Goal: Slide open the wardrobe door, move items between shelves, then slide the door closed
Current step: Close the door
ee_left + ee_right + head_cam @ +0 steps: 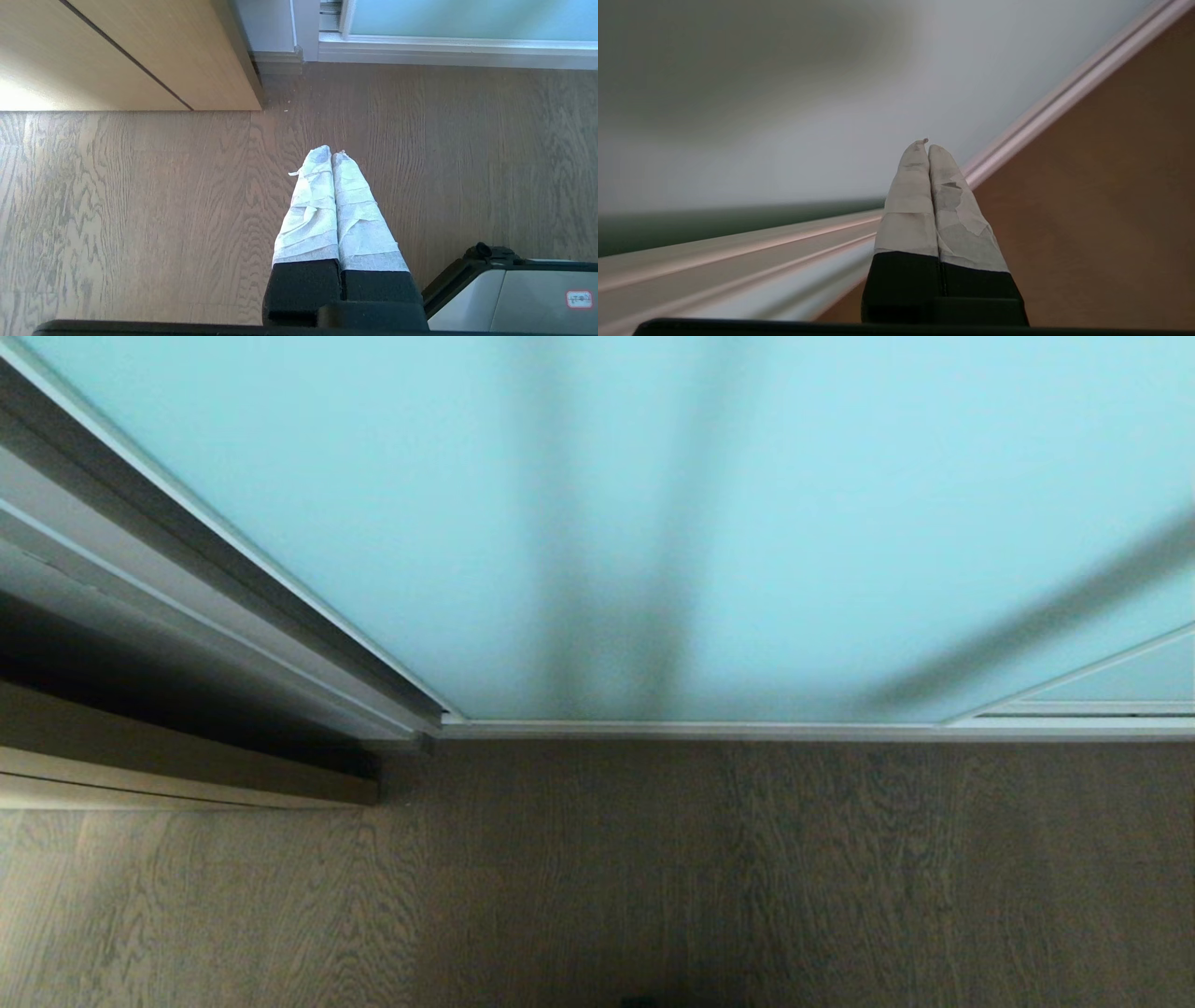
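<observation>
The sliding wardrobe door (728, 523), frosted pale aqua glass in a slim white frame, fills the upper head view and stands slightly open, with a narrow gap at its left edge. A second glass panel (1134, 677) overlaps it at the right. Neither arm shows in the head view. My right gripper (928, 147) is shut with nothing between its taped fingers; it hangs close to the pale door glass (831, 102) and its white frame (1045, 112), above the floor. My left gripper (332, 153) is shut and empty, pointing down over the wooden floor. The items and the shelves are hidden behind the door.
A tan wooden panel (117, 51) stands at the left beside the wardrobe's grey-white side frame (187, 579). Grey-brown wood flooring (653, 877) runs up to the door rail. A corner of my base (514, 294) shows next to the left gripper.
</observation>
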### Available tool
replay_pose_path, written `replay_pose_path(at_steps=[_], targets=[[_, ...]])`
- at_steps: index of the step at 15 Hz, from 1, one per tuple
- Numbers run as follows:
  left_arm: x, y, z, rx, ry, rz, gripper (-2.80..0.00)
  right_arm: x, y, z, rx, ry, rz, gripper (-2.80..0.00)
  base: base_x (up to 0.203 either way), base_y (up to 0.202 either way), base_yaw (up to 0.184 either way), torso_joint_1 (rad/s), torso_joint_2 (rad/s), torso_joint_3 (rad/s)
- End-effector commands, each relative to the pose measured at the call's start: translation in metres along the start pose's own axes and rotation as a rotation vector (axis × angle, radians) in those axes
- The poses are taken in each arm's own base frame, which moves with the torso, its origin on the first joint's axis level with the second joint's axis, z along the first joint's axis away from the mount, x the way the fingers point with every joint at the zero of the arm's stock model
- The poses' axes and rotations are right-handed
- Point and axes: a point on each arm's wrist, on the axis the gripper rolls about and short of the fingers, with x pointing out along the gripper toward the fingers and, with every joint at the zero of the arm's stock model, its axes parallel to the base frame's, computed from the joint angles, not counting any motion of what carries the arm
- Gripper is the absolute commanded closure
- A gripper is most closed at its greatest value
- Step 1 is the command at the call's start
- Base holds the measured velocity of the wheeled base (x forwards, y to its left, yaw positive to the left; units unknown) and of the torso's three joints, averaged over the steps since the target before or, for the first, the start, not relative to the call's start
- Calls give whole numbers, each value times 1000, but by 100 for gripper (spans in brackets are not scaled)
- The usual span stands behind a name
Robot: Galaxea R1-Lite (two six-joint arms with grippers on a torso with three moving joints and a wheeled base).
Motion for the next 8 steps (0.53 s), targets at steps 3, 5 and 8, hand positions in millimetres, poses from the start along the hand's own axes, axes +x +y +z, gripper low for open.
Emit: replay_pose_path(at_steps=[3, 5, 8], targets=[[0, 0, 0, 0, 1, 0, 0, 14, 13, -7, 12, 54, 70, 0, 0, 0, 0, 0, 0, 0], [0, 0, 0, 0, 0, 0, 0, 17, 22, -11, 3, 68, 98, 0, 0, 0, 0, 0, 0, 0], [0, 0, 0, 0, 0, 0, 0, 19, 30, -13, 7, 80, 121, 0, 0, 0, 0, 0, 0, 0]])
